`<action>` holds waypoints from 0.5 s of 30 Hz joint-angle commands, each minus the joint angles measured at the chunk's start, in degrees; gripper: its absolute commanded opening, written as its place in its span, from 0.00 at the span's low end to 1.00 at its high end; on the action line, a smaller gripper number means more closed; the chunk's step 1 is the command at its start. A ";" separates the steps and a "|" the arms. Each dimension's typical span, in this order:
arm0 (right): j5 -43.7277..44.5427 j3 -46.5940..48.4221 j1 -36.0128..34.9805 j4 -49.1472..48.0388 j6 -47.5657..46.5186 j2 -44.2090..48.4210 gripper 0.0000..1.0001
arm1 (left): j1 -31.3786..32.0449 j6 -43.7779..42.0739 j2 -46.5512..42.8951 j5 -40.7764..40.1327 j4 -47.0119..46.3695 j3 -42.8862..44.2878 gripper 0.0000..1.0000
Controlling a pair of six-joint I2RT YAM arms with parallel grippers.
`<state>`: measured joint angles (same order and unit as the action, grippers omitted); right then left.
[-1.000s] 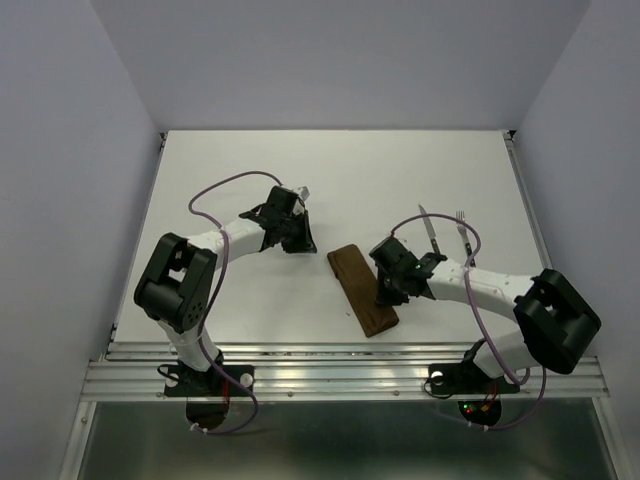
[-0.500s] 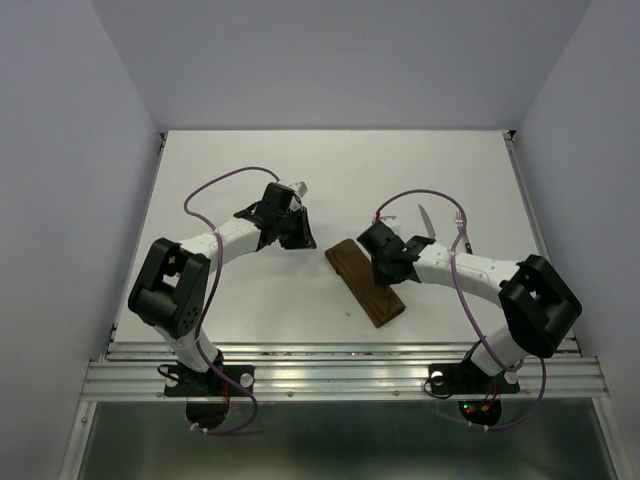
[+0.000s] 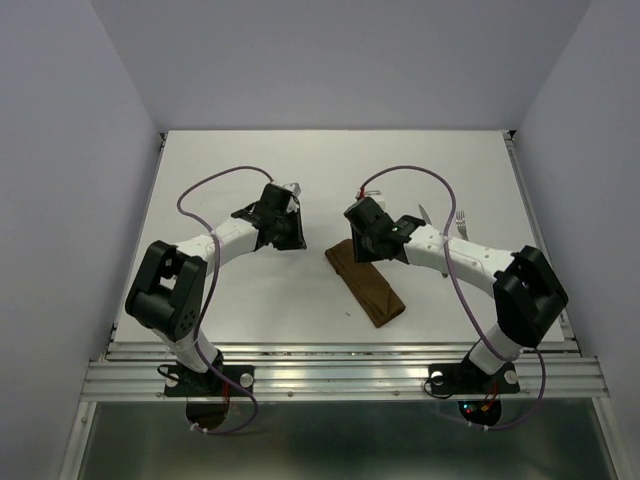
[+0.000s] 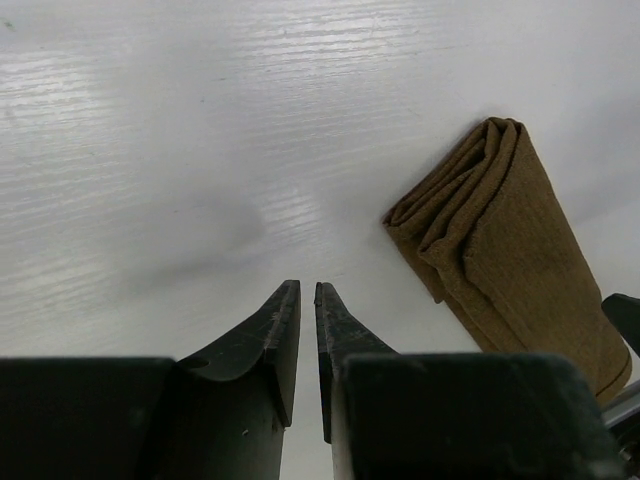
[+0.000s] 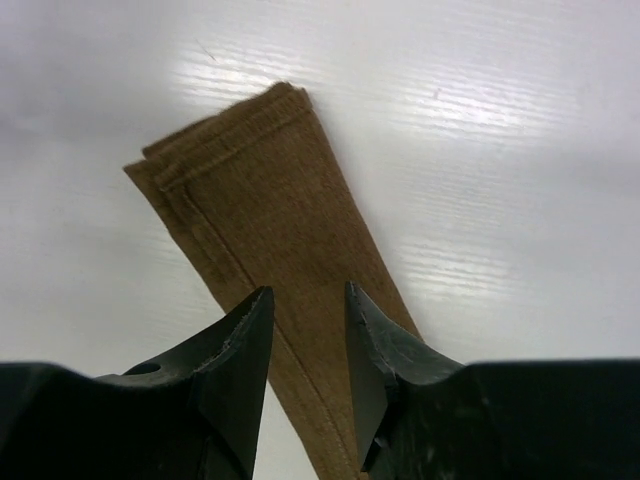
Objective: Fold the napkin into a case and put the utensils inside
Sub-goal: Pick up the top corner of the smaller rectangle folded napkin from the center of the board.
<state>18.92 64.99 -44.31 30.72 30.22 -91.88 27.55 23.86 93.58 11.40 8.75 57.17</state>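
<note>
End effector left [image 4: 305,286] near-closed | end effector right [image 5: 308,290] narrowly parted | case [image 5: 260,190] ribbed, folded

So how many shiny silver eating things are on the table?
2. A slim silver metal knife and a silver fork lie side by side on the white table, just beyond the right arm, which covers part of each. More could be hidden under the arms.

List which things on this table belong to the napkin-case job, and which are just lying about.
Belong to the job: case; knife; fork.

Just lying about: no stray item shows; apart from the arms, there is only the table itself.
</note>
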 commanded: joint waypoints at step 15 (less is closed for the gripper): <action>-8.37 15.07 -3.05 -2.68 -0.95 -14.55 0.47 | -2.15 0.05 -4.55 -4.02 2.76 0.05 0.24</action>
<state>11.49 76.27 -45.43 29.32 30.17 -104.71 25.76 24.25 91.33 8.27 10.98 57.12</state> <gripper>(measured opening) 0.468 0.234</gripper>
